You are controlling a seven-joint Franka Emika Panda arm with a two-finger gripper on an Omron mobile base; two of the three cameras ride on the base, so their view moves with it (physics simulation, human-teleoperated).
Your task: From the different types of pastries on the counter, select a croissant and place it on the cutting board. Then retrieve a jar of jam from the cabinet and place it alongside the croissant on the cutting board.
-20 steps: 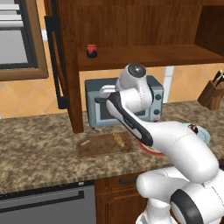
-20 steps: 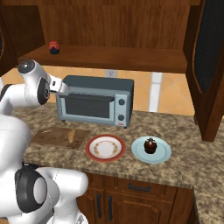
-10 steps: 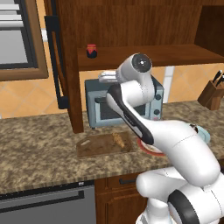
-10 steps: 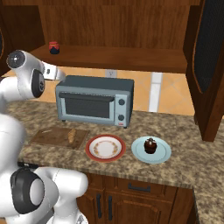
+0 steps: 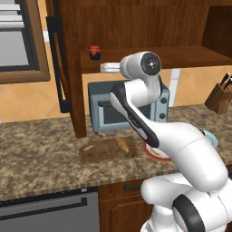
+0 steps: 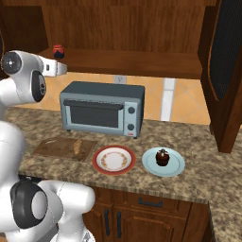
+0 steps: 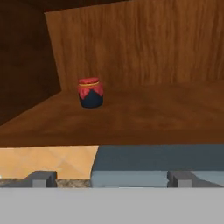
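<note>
We note the claw (image 7: 109, 177) raised level with the cabinet (image 5: 136, 27) shelf, fingers spread apart and empty. The jar of jam (image 7: 90, 92) stands upright on that shelf, ahead of the claw and apart from it. Down on the worktop (image 5: 41, 149), the croissant (image 5: 122, 144) lies on the cutting board (image 5: 97, 150).

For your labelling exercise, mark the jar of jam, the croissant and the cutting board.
jar of jam (image 7: 90, 92), hand view, its body.
croissant (image 5: 122, 144), left base view, its middle.
cutting board (image 5: 97, 150), left base view, bare top.
</note>
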